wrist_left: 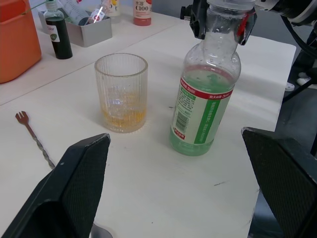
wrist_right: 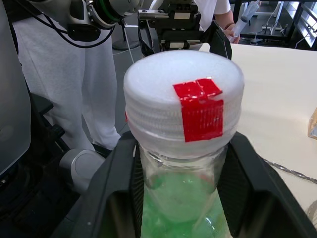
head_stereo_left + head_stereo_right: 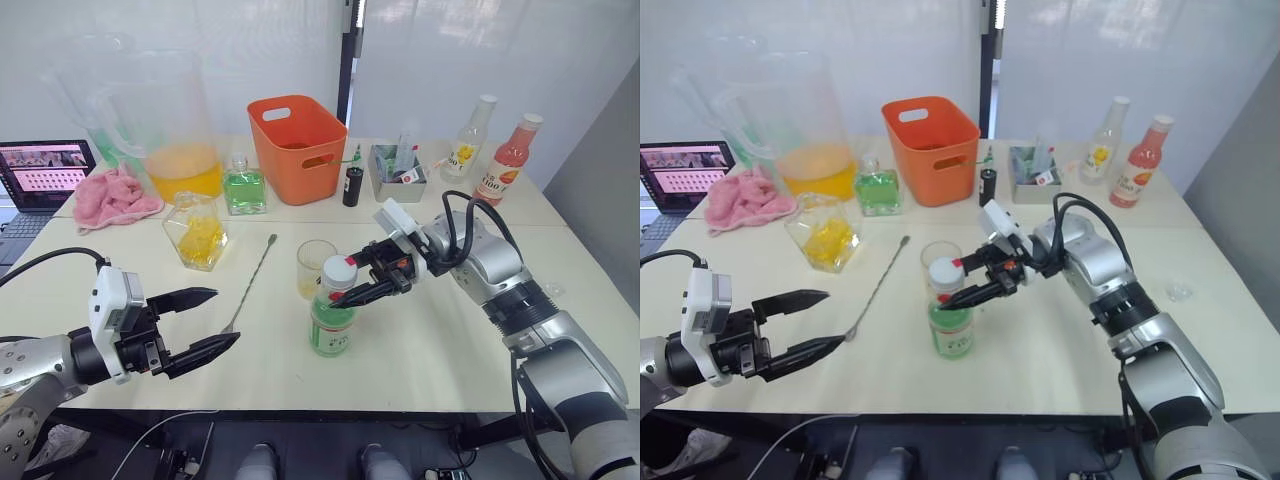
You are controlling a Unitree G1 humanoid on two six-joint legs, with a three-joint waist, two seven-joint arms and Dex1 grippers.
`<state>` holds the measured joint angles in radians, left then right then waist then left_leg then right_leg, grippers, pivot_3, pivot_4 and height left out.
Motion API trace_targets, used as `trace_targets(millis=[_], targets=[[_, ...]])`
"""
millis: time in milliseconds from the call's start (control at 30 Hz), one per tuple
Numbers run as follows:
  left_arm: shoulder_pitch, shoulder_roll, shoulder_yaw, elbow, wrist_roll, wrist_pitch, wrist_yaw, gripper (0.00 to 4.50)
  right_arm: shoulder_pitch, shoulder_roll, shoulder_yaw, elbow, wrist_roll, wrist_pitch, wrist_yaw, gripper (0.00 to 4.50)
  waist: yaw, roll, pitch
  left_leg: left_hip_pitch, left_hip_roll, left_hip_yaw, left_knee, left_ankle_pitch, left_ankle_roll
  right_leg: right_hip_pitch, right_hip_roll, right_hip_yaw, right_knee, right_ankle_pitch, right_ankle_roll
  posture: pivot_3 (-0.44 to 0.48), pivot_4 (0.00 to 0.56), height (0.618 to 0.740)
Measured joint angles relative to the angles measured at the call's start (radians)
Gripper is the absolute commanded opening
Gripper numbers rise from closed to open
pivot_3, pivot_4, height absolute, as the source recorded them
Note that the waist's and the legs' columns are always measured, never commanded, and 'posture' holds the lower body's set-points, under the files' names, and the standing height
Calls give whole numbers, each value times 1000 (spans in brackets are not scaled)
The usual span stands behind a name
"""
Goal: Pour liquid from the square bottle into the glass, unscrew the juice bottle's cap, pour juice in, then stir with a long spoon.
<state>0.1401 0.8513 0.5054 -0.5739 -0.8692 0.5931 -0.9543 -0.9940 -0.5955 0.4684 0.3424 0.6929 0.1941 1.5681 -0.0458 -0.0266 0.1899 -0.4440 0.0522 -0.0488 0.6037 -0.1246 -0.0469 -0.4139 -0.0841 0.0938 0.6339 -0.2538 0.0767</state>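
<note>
Taking the juice bottle (image 3: 332, 318) as our landmark and reading from the left, we find the left gripper (image 3: 205, 320) well to its left near the front table edge, fingers spread wide and holding nothing, pointing toward the bottle. Between that claw and the bottle lies the long spoon (image 3: 250, 281), stem running diagonally away from us. Behind the spoon's far end, left of and beyond the bottle, sits the square bottle (image 3: 199, 231) with green liquid. The glass (image 3: 315, 268) stands just behind the bottle, close to it, with a little yellow liquid in the bottom.

The bottle itself stands upright, long axis vertical, white cap (image 2: 184, 99) on top. The right gripper (image 3: 372, 279) reaches in from the right at neck height, its fingers bracketing the neck just under the cap; whether they press on it or merely flank it we cannot tell.

We judge the unscrewing step is at hand: the right arm is at the bottle, the left much farther off.

The right wrist view shows red tape on the cap and the fingers either side of the neck. The left wrist view shows the spoon's forked end.
</note>
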Motion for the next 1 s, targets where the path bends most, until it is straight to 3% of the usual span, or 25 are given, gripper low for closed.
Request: trace_targets(millis=[267, 600, 833, 1000], targets=[[-101, 1, -77, 21, -22, 14, -1, 4500, 150, -34, -146, -212, -3, 125, -74, 1451, 7, 0, 0, -5, 0, 0, 2, 0, 0, -8, 0, 0, 9, 3, 5, 0, 150, 738], [-281, -12, -237, 152, -11, 16, -79, 4500, 394, -73, -350, -665, 21, 448, -549, 1451, 3, 0, 0, -5, 0, -1, 2, 0, 0, -8, 2, 1, 9, 1, 6, 0, 150, 738], [-396, -19, -344, 248, 42, -25, -215, 4500, 508, 49, -444, -895, 73, 621, -933, 1451, 3, -1, 0, -6, 0, -2, 3, 0, 0, -8, 3, 2, 9, 2, 6, 0, 150, 738], [-445, -25, -378, 307, 68, -39, -274, 4500, 578, 97, -479, -981, 98, 663, -1080, 1451, 5, -1, 0, -6, 0, -2, 3, 0, 0, -8, 3, 2, 9, 2, 6, 0, 150, 738]])
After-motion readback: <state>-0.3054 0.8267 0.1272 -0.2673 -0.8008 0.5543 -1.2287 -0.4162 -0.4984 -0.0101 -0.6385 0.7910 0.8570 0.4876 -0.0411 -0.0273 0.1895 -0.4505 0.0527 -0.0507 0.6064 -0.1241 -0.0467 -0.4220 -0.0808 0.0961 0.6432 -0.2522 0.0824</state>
